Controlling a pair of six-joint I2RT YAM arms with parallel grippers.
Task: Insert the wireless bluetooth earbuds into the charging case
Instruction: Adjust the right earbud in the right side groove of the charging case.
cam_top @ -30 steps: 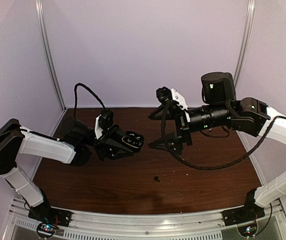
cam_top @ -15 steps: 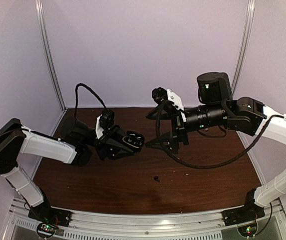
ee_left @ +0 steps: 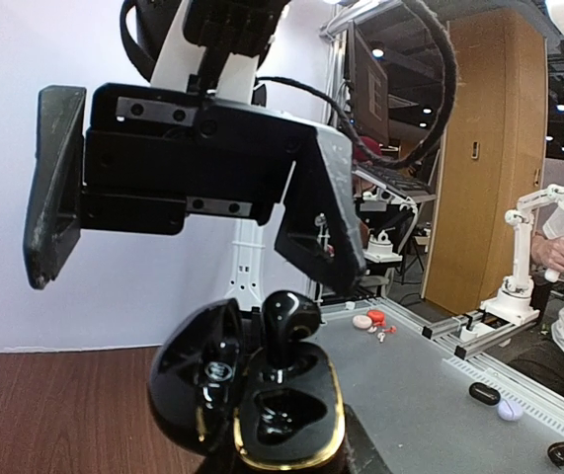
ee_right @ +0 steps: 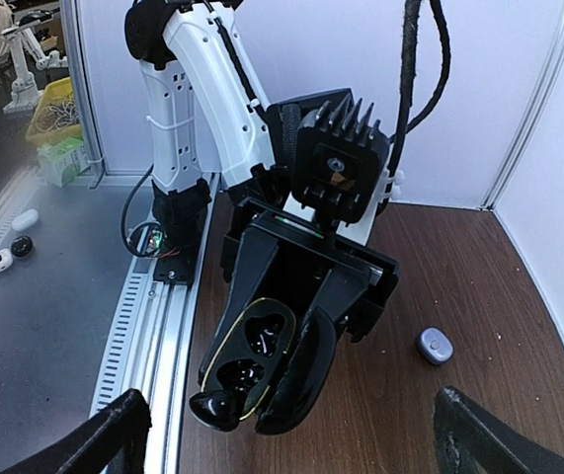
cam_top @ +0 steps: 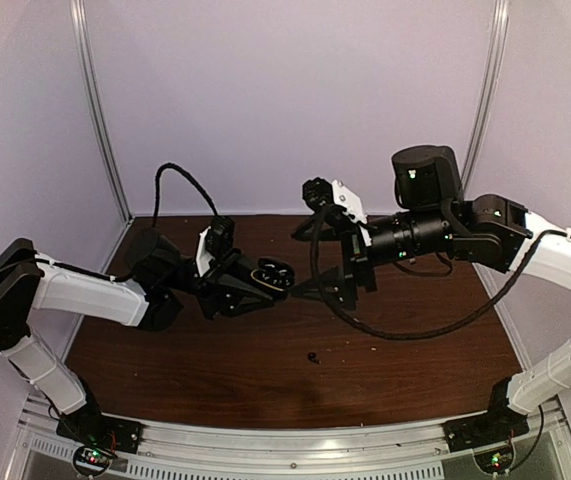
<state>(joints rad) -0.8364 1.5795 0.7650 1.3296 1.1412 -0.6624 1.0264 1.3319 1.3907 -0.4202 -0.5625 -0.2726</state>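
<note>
My left hand (cam_top: 248, 287) is clamped on the open case (ee_left: 283, 427), which is up off the table (cam_top: 415, 370). A black bud (ee_left: 289, 318) sticks up out of one case socket. My right hand (ee_left: 193, 272) is spread wide just over the case and grips nothing. A loose bud (cam_top: 313, 357) lies on the table, on the near side of the case.

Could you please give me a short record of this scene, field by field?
Left pincer: shut on the charging case
Case state: lid open, held above the table
In case: one black earbud, standing up in a slot
Right pincer: open, empty, facing the case
On table: loose black bud; pale bud
</note>
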